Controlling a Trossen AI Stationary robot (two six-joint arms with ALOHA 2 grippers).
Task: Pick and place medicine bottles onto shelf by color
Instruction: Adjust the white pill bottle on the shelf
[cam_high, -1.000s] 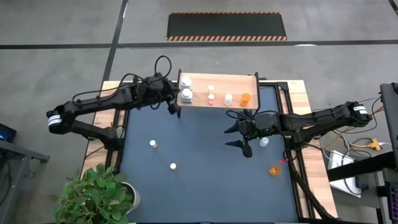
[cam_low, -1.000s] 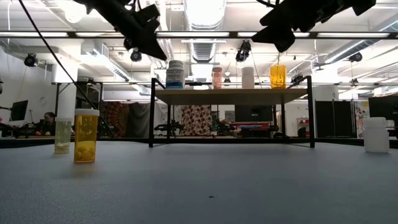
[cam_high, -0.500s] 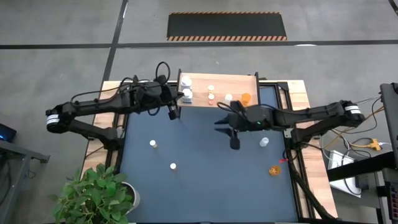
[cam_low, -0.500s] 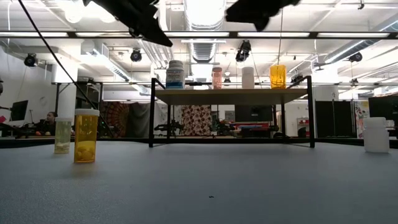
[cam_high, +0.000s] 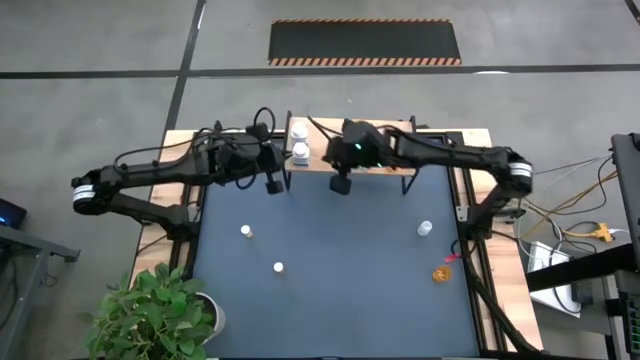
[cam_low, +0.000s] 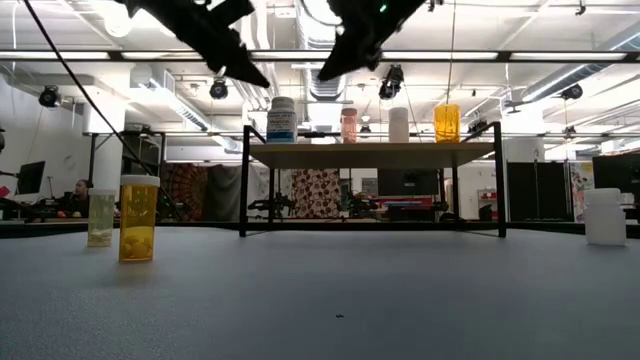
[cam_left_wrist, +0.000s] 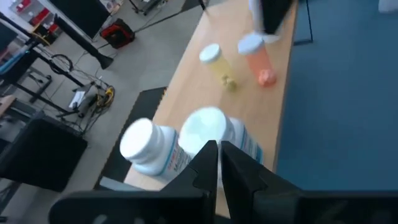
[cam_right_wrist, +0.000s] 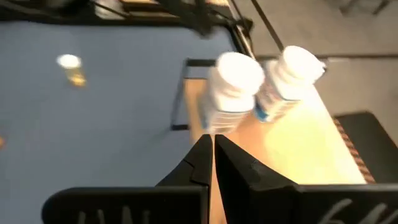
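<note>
Top-down and level views of a desk (cam_high: 470, 150) with dark blue mat (cam_high: 330, 290), at one instant.

Shelf (cam_high: 385, 130): light-wood board on thin black legs, along the mat's 12 o'clock edge. Two white bottles (cam_high: 298, 142) at its 9 o'clock end, close to that edge; in the level view, a row of a white labelled bottle (cam_low: 281, 120), a pinkish bottle (cam_low: 348, 125), a white bottle (cam_low: 399, 124) and an orange bottle (cam_low: 446, 122).

Left claw (cam_high: 273, 183): fingers pressed together, nothing held, raised above the mat just off the shelf's 9 o'clock front corner; fingertips (cam_left_wrist: 214, 163) pointed at the two white bottles.

Right claw (cam_high: 340, 183): fingers pressed together, nothing held, raised above the mat at the shelf's front edge, at 3 o'clock of the left claw; arm stretched over the shelf's middle and 3 o'clock part.

Loose bottles on the mat: two white-capped bottles (cam_high: 246, 231) and (cam_high: 278, 267) toward 8 o'clock; a pale bottle (cam_high: 425, 229) at 3 o'clock; an orange bottle (cam_high: 440, 273) toward 4 o'clock near the mat's edge.

Open room: broad bare mat at centre and toward 6 o'clock; clear gap beneath the shelf board between its legs.

Potted plant (cam_high: 150, 310) beyond the desk's 7 o'clock corner.
</note>
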